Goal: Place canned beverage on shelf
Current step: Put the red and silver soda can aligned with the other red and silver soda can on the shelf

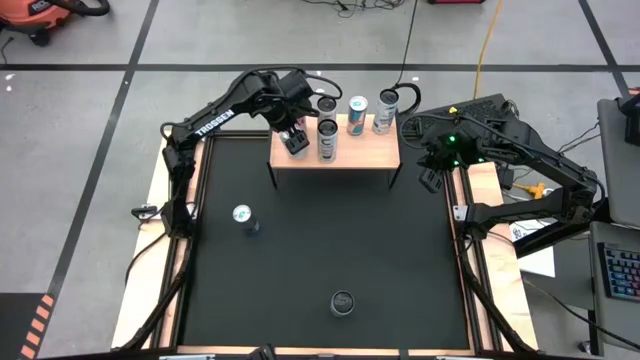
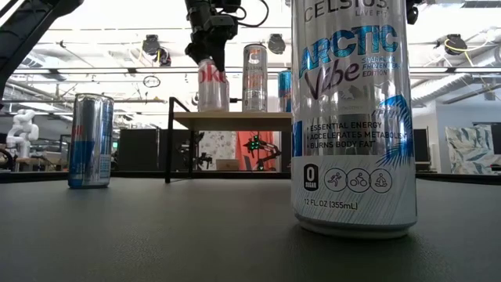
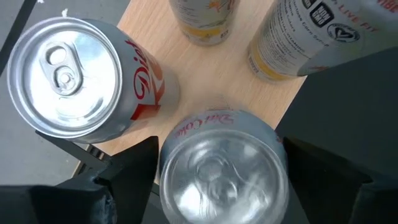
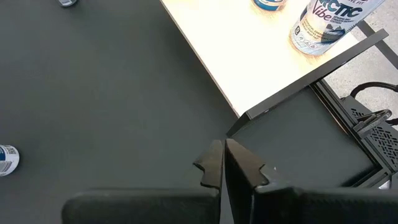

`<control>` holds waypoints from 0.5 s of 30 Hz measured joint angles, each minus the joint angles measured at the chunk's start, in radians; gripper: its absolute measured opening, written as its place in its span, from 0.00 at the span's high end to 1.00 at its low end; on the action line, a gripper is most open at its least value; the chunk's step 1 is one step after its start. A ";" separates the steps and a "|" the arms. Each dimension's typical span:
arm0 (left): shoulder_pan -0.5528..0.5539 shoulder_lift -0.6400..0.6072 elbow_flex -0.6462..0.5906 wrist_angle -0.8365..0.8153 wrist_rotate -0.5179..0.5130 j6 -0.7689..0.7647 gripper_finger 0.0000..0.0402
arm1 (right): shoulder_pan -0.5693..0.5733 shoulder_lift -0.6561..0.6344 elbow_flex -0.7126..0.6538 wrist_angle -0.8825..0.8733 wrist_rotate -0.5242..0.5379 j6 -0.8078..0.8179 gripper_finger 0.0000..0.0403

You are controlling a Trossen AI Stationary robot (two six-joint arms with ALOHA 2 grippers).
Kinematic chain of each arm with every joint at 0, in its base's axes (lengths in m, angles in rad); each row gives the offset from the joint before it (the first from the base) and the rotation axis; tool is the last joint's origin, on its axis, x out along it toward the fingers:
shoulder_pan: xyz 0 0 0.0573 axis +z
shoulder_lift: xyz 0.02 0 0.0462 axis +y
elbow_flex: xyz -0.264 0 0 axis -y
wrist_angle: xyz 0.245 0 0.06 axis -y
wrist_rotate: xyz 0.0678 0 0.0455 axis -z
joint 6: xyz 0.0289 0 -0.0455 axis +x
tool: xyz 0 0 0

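diet coke set down among crowded cans on the shelf

high view: the left gripper (image 1: 296,140) sits over the left end of the shelf (image 1: 366,152), a light wooden top on thin black legs at the far side of the table (image 1: 330,240). several cans already stand there in a tight group. the right gripper (image 1: 432,178) waits just off the shelf's right end. two more cans remain on the mat: a blue one (image 1: 243,217) at the left and a celsius can (image 1: 343,302) near the front.

low view: the left gripper comes down from above onto a silver diet coke can (image 2: 211,84) whose base looks to be at or very near the shelf top; a taller can (image 2: 254,77) stands just beside it.

left wrist view: the fingers (image 3: 127,171) clamp the silver can (image 3: 222,171), with a second diet coke can (image 3: 84,78) very close by, nearly touching.

right wrist view: the right jaws are pressed together above the mat.

risk: on opening or lifting away, a finger could clip the neighbouring can and topple it, since the gap looks so tight.
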 joint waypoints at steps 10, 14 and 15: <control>0.002 0.000 0.002 0.001 -0.019 0.000 0.07 | 0.000 0.000 0.000 0.000 0.000 0.000 1.00; 0.002 0.000 0.002 -0.001 -0.023 0.000 0.07 | 0.000 0.000 0.000 0.000 0.000 0.000 1.00; 0.002 0.000 0.002 -0.001 -0.023 0.000 0.07 | 0.000 0.000 0.000 0.000 0.000 0.000 1.00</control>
